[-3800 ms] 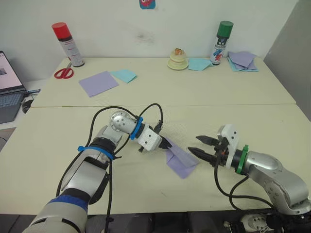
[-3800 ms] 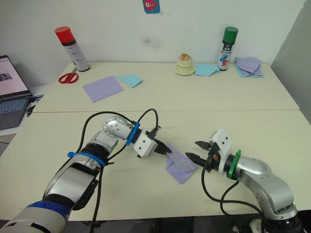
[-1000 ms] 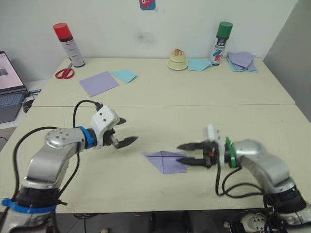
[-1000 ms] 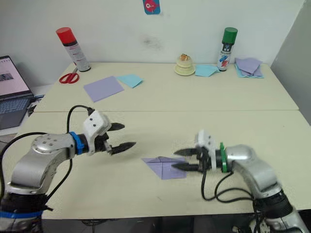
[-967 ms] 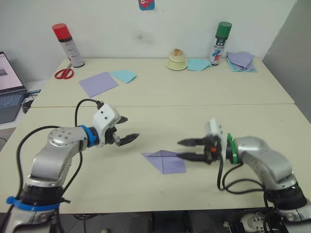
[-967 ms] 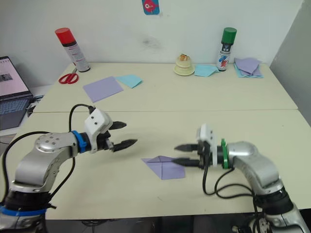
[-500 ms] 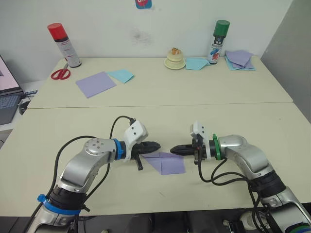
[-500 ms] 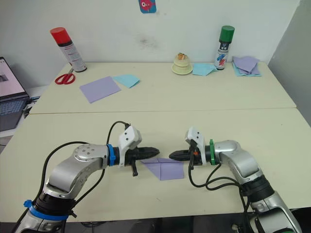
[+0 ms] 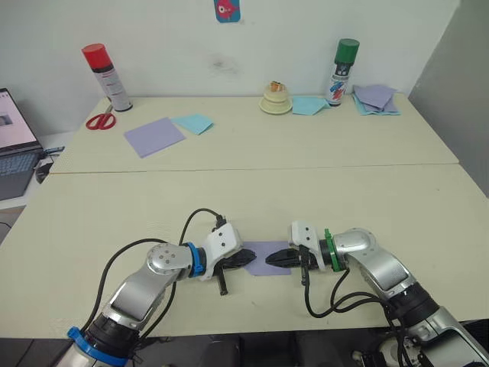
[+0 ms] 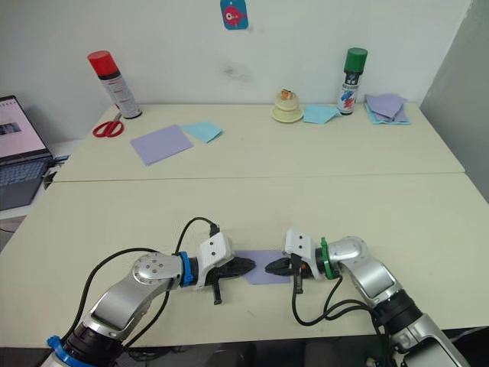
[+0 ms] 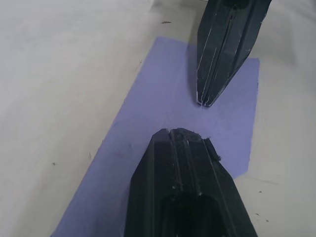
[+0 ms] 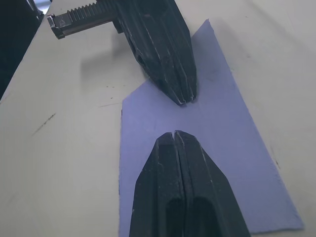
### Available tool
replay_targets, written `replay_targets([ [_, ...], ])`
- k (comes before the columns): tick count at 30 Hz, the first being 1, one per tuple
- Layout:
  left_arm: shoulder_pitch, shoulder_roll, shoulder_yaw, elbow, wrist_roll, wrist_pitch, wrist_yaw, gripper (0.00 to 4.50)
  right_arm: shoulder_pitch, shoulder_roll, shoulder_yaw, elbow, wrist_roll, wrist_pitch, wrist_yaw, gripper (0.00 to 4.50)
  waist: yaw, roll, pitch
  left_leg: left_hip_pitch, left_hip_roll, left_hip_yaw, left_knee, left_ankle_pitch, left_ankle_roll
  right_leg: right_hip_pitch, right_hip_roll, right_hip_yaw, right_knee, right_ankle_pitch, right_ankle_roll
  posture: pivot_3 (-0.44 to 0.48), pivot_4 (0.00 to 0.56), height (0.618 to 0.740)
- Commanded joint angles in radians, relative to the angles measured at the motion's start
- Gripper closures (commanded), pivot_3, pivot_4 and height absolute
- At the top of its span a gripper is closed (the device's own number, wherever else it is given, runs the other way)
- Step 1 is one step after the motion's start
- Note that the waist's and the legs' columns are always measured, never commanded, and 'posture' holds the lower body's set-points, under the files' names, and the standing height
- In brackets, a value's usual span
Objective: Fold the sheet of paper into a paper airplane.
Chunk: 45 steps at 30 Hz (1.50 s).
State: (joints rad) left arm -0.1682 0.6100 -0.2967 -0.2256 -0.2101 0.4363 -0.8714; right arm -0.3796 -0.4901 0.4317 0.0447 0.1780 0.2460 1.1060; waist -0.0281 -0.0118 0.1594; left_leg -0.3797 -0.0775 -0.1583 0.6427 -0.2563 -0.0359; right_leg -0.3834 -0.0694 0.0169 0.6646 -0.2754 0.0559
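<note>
The sheet of paper (image 9: pixel 264 251) lies flat near the table's front edge, a small lavender piece with one straight end and one slanted side. My left gripper (image 9: pixel 251 258) is shut, and its tip rests on the paper's left part. My right gripper (image 9: pixel 272 261) is shut too, its tip on the right part. The two tips point at each other with a small gap between them. In the left wrist view my left gripper (image 11: pixel 180 133) faces the right gripper (image 11: pixel 207 101) over the paper (image 11: pixel 148 123). Neither gripper pinches the paper.
On the far table half are a red spray can (image 9: pixel 106 66), scissors (image 9: pixel 100 118), a smooth lavender square (image 9: pixel 154 136), a light blue sheet (image 9: pixel 192 122), a cream object (image 9: pixel 276 98), a green spray can (image 9: pixel 342 63) and stacked sheets (image 9: pixel 376 98). A laptop (image 9: pixel 17 134) sits at the left.
Both grippers have shut and moved inward from either side onto the paper. The camera has also shifted.
</note>
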Motion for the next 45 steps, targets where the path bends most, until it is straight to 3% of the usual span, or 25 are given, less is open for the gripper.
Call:
replay_targets([
  [1, -0.011, 0.012, 0.069, 0.058, -0.006, 0.044, 0.026, 4.49, 0.013, -0.010, -0.023, 0.005, -0.004, 0.000, 0.005, 4.50, 0.000, 0.000, 0.000, 0.000, 0.000, 0.000, 0.000, 0.000, 0.000, 0.000, 0.000, 0.000, 0.000, 0.000, 0.000, 0.000, 0.150, 0.740],
  [7, -0.033, 0.012, 0.117, 0.097, -0.034, 0.054, 0.021, 4.49, 0.021, -0.008, -0.049, 0.003, 0.005, -0.015, 0.005, 4.50, 0.000, 0.000, 0.000, 0.000, 0.000, 0.000, 0.000, 0.000, 0.000, 0.000, 0.001, 0.000, 0.000, 0.000, 0.000, 0.000, 0.150, 0.740],
  [17, -0.053, 0.004, 0.074, 0.092, -0.009, 0.052, -0.015, 4.49, 0.031, -0.019, -0.074, -0.052, 0.029, 0.007, 0.020, 4.50, 0.001, 0.000, 0.000, -0.001, 0.000, 0.000, 0.000, 0.000, 0.000, 0.000, 0.001, 0.000, 0.000, 0.000, 0.000, 0.000, 0.150, 0.740],
  [20, -0.053, 0.016, 0.043, 0.126, 0.032, 0.001, -0.038, 4.50, 0.023, -0.054, -0.127, -0.123, 0.105, 0.025, 0.079, 3.93, 0.002, 0.000, 0.000, -0.001, -0.001, 0.000, 0.000, 0.000, 0.000, 0.000, 0.001, 0.000, -0.001, 0.000, 0.000, 0.000, 0.150, 0.740],
  [27, -0.079, 0.013, 0.033, 0.172, 0.045, -0.031, -0.072, 4.50, 0.092, -0.129, -0.203, -0.190, 0.090, -0.249, 0.133, 1.50, 0.005, 0.000, 0.000, -0.001, -0.001, -0.001, 0.000, 0.000, 0.000, 0.001, 0.000, -0.001, -0.002, 0.000, 0.000, 0.000, 0.150, 0.740],
  [31, -0.084, 0.012, 0.032, 0.183, 0.047, -0.037, -0.085, 4.50, 0.143, -0.155, -0.168, -0.126, -0.015, -0.546, 0.158, 1.50, 0.005, 0.000, 0.000, -0.001, -0.001, -0.001, 0.000, 0.000, 0.000, 0.001, 0.000, -0.001, -0.002, 0.000, 0.000, 0.000, 0.150, 0.740],
  [35, -0.086, 0.010, 0.027, 0.194, 0.061, -0.053, -0.090, 4.50, 0.130, -0.095, -0.147, -0.003, -0.123, -0.703, 0.057, 1.50, 0.002, 0.000, 0.000, 0.000, 0.000, 0.000, 0.000, 0.000, 0.000, 0.001, 0.001, 0.000, -0.001, 0.000, 0.000, 0.000, 0.150, 0.740],
  [39, -0.085, 0.005, 0.025, 0.198, 0.068, -0.060, -0.088, 4.50, 0.109, -0.059, -0.135, 0.080, -0.175, -0.779, 0.002, 1.50, 0.004, 0.000, 0.000, 0.000, -0.001, 0.000, 0.000, 0.000, 0.000, 0.001, 0.003, 0.000, -0.001, 0.000, 0.000, 0.000, 0.150, 0.740],
  [45, -0.088, 0.005, 0.026, 0.201, 0.069, -0.062, -0.094, 4.50, 0.105, -0.027, -0.132, 0.088, -0.151, -0.748, -0.036, 1.50, 0.005, 0.000, 0.000, 0.000, -0.001, -0.001, 0.000, 0.000, 0.000, 0.002, 0.003, 0.000, -0.001, 0.000, 0.000, 0.000, 0.150, 0.740],
])
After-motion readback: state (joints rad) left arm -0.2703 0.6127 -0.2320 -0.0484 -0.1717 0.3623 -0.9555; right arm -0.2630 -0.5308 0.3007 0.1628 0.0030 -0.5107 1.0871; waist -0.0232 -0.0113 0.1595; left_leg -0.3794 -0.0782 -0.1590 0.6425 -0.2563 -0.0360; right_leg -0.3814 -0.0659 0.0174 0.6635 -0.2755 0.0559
